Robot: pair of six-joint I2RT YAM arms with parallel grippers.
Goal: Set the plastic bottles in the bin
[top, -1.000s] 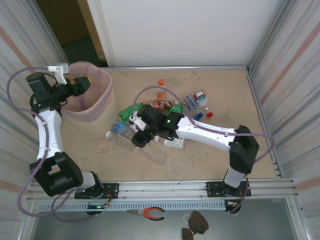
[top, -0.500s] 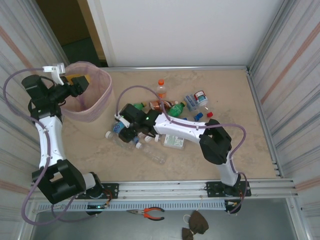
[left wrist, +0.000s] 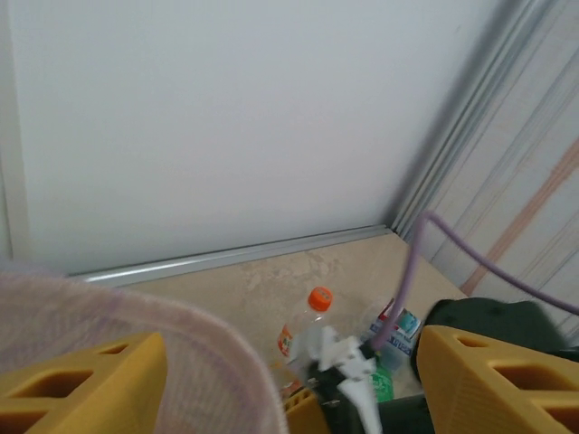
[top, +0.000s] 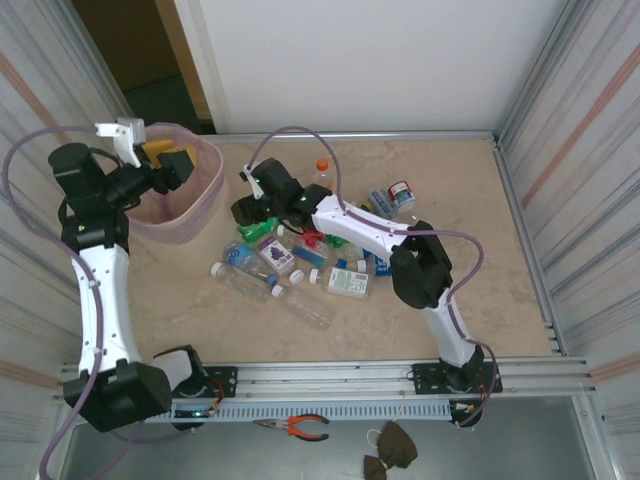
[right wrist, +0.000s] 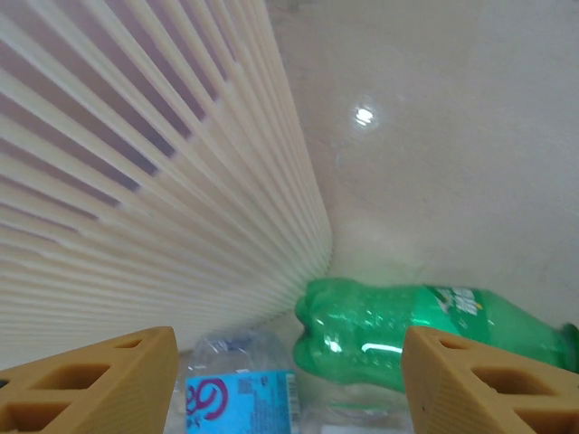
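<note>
We've got the left claw [top: 168,160] spread empty over the tall beige pink-bagged bin [top: 212,190], and the right claw [right wrist: 288,362] gaping at the green plastic bottle [right wrist: 407,334] beside it, probably our next grab.

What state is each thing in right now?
bin: upright, lined in pink.
left gripper: jaws open, empty, above the bin.
right gripper: jaws open, low beside the bin.
green bottle: lying on its side.
orange-capped bottle: cap on.
</note>
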